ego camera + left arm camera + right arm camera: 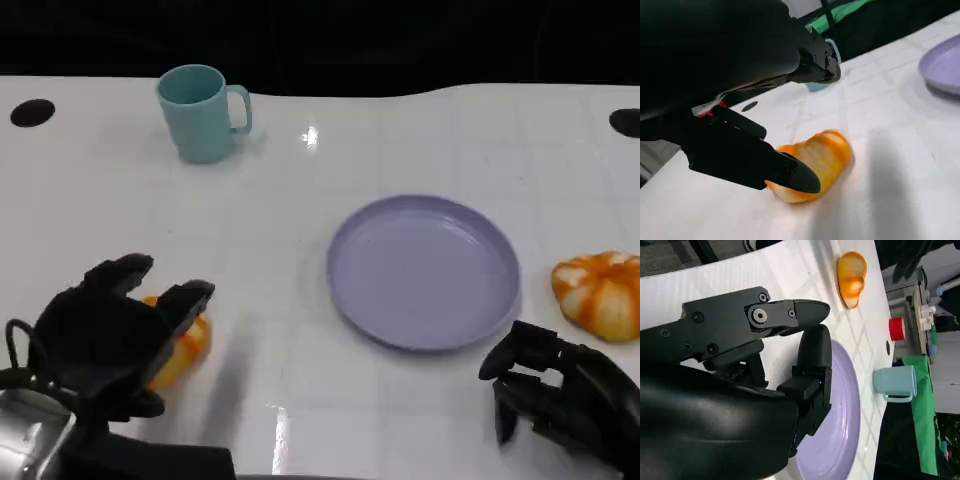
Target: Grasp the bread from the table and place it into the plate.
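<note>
An orange bread roll [188, 348] lies on the white table at the lower left, and my left hand [110, 335] hovers over it. In the left wrist view one fingertip [797, 179] is above the near side of the roll [820, 157], while the other fingers [812, 62] stand spread well above it. The lavender plate [423, 270] sits empty at the middle of the table. A second orange bread [600, 295] lies just right of the plate. My right hand [560, 392] rests low at the lower right, fingers closed and holding nothing, near the plate rim [842, 405].
A teal mug [203, 112] stands at the back left, far from both hands. The right wrist view shows the second bread [851, 276] near the table's edge, the mug [895, 383], and a red cup [897, 329] beyond the table.
</note>
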